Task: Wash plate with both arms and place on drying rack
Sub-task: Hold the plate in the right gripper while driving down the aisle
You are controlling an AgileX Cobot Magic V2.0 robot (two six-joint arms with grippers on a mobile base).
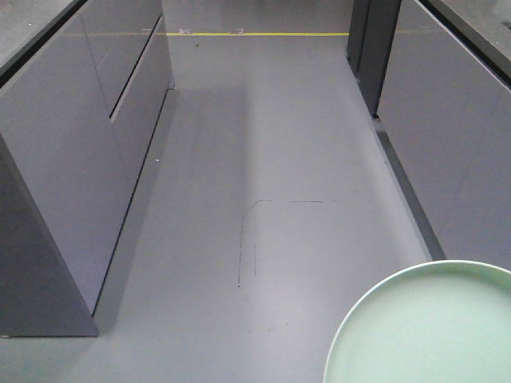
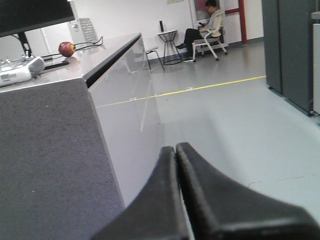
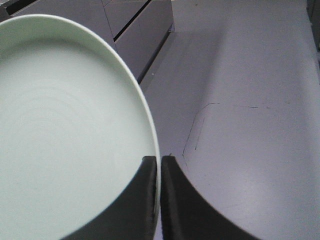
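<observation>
The pale mint-green plate point(image 3: 65, 130) fills the left of the right wrist view, held above the floor. My right gripper point(image 3: 159, 162) is shut on the plate's rim, one black finger on each side of the edge. In the front view the plate point(image 1: 431, 335) pokes in at the bottom right corner over the grey floor. In the left wrist view my left gripper point(image 2: 175, 148) is shut with nothing between its black fingers, next to a grey counter. The drying rack is out of view.
Grey cabinets point(image 1: 72, 159) line the left of an aisle and more cabinets point(image 1: 455, 136) the right. A counter top point(image 2: 75, 65) carries a red apple point(image 2: 66, 48) and a grey device point(image 2: 20, 70). A seated person point(image 2: 205, 25) is far back. A yellow floor line point(image 1: 255, 33) crosses the aisle.
</observation>
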